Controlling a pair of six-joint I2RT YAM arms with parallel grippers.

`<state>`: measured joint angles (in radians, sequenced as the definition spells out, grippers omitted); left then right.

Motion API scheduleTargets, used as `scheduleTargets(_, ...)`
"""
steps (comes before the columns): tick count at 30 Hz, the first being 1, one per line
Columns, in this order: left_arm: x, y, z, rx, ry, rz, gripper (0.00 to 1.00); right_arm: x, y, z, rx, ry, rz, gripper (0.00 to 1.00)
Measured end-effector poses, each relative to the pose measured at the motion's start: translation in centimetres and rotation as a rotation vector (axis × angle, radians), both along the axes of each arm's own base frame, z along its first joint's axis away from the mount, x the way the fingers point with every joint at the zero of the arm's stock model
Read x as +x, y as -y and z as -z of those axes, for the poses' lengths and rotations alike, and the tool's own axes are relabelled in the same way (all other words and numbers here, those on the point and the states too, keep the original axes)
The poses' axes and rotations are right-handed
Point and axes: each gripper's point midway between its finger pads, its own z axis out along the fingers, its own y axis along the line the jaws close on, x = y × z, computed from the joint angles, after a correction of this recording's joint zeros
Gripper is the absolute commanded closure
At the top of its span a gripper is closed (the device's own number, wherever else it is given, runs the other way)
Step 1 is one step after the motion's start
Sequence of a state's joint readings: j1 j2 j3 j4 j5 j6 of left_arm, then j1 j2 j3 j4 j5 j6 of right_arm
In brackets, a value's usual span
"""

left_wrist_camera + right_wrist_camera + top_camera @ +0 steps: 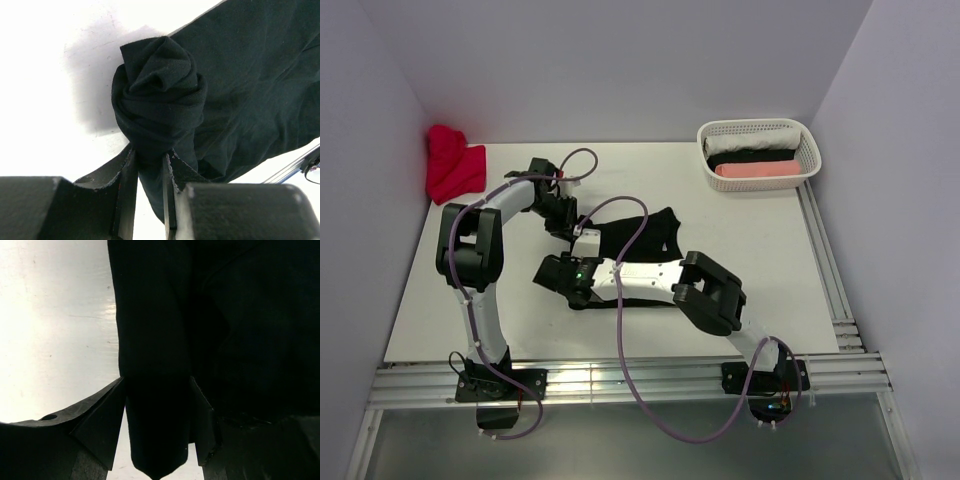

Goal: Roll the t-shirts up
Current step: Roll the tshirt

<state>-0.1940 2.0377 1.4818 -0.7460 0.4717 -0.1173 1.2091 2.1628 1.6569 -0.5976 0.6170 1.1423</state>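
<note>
A black t-shirt (638, 238) lies partly rolled at the table's middle. My left gripper (149, 167) is shut on the end of its tight roll (159, 95), with the cloth pinched thin between the two fingers (127, 180). In the top view the left gripper (565, 215) is at the shirt's far left corner. My right gripper (560, 275) is at the near left end. Its jaws stand part open, and a thick fold of the black cloth (157, 390) fills the gap and touches both fingers (105, 415). A red t-shirt (453, 165) lies bunched in the back left corner.
A white basket (807, 140) stands at the back right and holds rolled white, black and pink cloths. White walls close the table on three sides. Metal rails run along the near and right edges. The right arm's cable loops over the shirt.
</note>
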Motion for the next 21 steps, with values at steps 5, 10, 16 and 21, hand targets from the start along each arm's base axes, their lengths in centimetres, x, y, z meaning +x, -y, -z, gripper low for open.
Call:
scheduleTargets(5,0.0,0.1,0.0,0.007,0.001,0.002,0.85,-0.1,0.4,-0.4,-0.026,0.002,0.0,0.41)
scheduleTargets(10,0.0,0.2,0.0,0.01,0.002,0.005,0.85,-0.3,0.8,-0.5,-0.054,0.009,-0.003,0.41)
scheduleTargets(16,0.1,0.2,0.0,0.017,0.002,0.006,0.85,-0.4,-0.2,-2.9,-0.068,0.055,-0.033,0.41)
scheduleTargets(21,0.1,0.2,0.0,0.019,0.0,0.005,0.85,0.0,-2.6,-4.4,-0.051,0.092,-0.06,0.41)
